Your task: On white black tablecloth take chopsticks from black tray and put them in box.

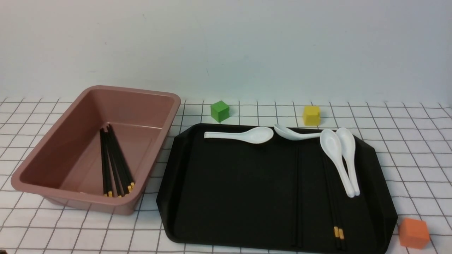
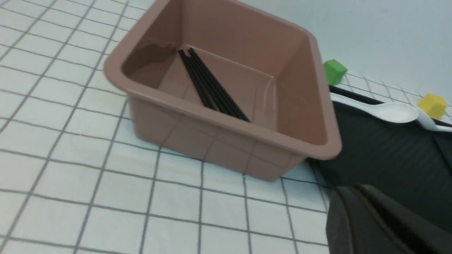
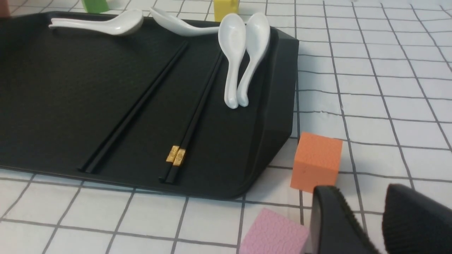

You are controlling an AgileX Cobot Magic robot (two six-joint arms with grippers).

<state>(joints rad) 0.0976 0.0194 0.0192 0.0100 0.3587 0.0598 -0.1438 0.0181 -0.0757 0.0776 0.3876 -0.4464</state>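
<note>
— Lying in the tray, lower right of the front view, are two pairs of chopsticks; more sit inside the box at left.
— And the grippers?
— Right gripper is slightly parted, empty, near an orange cube. Left gripper: fingers pressed together, holding nothing.

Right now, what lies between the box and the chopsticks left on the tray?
Only bare black tray floor; the front view shows nothing on it between the box and the chopsticks on the tray. The spoons lie farther back.
</note>
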